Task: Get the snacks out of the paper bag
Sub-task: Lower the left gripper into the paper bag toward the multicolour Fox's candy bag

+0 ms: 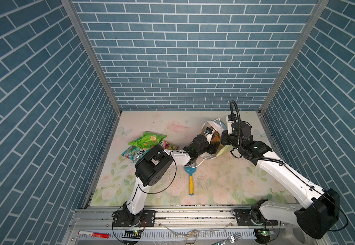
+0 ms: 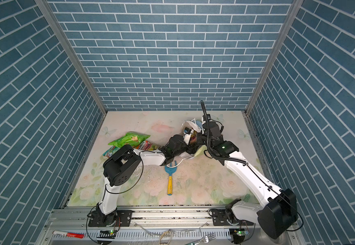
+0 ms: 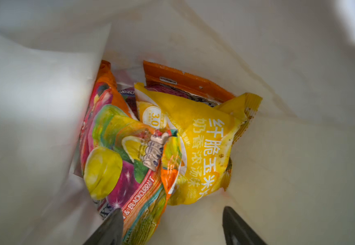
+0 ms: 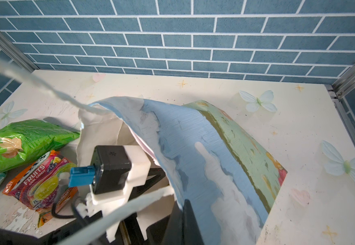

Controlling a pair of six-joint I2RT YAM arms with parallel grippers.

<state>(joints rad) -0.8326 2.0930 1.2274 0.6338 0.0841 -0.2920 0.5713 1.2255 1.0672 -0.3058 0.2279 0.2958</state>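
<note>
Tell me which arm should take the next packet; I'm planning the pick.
Left. The left tool sits inside the paper bag, jaws apart over the yellow packet; the right tool is shut on the bag's rim, holding it open.

We see our right end effector (image 4: 178, 218) pinching the paper bag (image 4: 204, 159) wall; a green packet (image 4: 19, 142) and a fruit candy packet (image 4: 41, 182) lie on the tabletop (image 4: 299, 212) beside its mouth.
</note>
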